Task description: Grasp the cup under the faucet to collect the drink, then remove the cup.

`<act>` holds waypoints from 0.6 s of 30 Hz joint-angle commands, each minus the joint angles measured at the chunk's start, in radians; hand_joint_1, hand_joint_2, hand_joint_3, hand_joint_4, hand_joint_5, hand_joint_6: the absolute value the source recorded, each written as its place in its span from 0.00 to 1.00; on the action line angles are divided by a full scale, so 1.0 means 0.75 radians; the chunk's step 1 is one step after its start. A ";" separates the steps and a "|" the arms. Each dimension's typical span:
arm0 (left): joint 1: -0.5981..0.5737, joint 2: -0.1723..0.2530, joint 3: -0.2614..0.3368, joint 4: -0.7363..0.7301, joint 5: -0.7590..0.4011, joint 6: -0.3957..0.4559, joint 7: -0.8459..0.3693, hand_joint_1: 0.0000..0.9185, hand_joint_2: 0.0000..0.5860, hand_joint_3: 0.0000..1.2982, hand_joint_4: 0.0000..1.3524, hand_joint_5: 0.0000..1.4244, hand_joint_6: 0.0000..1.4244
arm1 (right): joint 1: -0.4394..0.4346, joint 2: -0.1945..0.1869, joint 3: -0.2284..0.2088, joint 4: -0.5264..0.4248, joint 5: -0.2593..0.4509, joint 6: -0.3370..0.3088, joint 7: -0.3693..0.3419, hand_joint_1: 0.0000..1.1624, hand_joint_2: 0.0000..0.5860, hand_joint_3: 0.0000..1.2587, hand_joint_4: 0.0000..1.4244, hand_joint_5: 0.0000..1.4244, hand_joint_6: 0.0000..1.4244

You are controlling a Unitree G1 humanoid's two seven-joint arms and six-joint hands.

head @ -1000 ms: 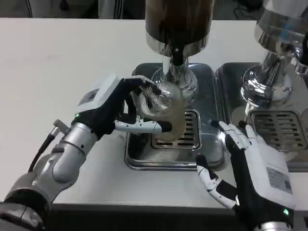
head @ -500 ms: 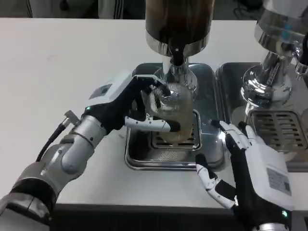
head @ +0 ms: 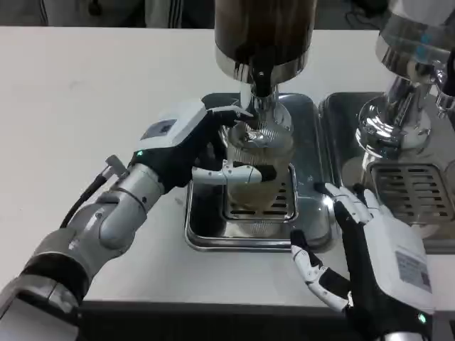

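A clear ribbed plastic cup stands nearly upright over the drip tray's grate, just below the dark faucet of the drink dispenser. My left hand grips the cup from its left side, fingers wrapped around its wall. The cup's lower part looks pale and cloudy; I cannot tell whether liquid is in it. My right hand hovers open near the front right corner of the drip tray, holding nothing.
A second steel dispenser with its own drip tray stands at the right. White tabletop stretches to the left and behind. The table's front edge runs just below my right hand.
My left hand has carried the cup to the right and back, turning it from tilted to nearly upright under the faucet. The right hand has barely moved.
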 commanded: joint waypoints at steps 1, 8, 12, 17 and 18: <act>-0.046 0.008 -0.032 -0.001 0.029 0.013 0.025 0.36 0.09 0.31 0.30 0.48 0.63 | 0.012 -0.004 -0.005 -0.015 0.014 -0.004 0.003 0.44 0.72 0.17 0.11 0.04 0.04; -0.051 0.018 -0.075 0.007 0.061 0.041 0.043 0.32 0.07 0.28 0.24 0.39 0.52 | 0.015 -0.011 -0.007 -0.019 0.024 -0.009 0.005 0.44 0.72 0.18 0.11 0.04 0.04; -0.044 0.026 -0.077 0.005 0.068 0.033 0.047 0.26 0.04 0.19 0.14 0.28 0.38 | 0.014 -0.015 -0.011 -0.024 0.024 -0.007 0.007 0.44 0.72 0.19 0.11 0.04 0.04; -0.021 0.040 -0.044 -0.012 0.032 -0.003 0.059 0.13 0.00 0.08 0.01 0.17 0.27 | 0.004 -0.019 -0.004 -0.017 0.029 -0.011 0.014 0.44 0.72 0.19 0.11 0.04 0.05; -0.016 0.046 -0.038 -0.017 0.027 -0.011 0.062 0.12 0.00 0.08 0.00 0.17 0.27 | 0.004 -0.019 -0.003 -0.016 0.031 -0.013 0.015 0.44 0.72 0.19 0.11 0.04 0.05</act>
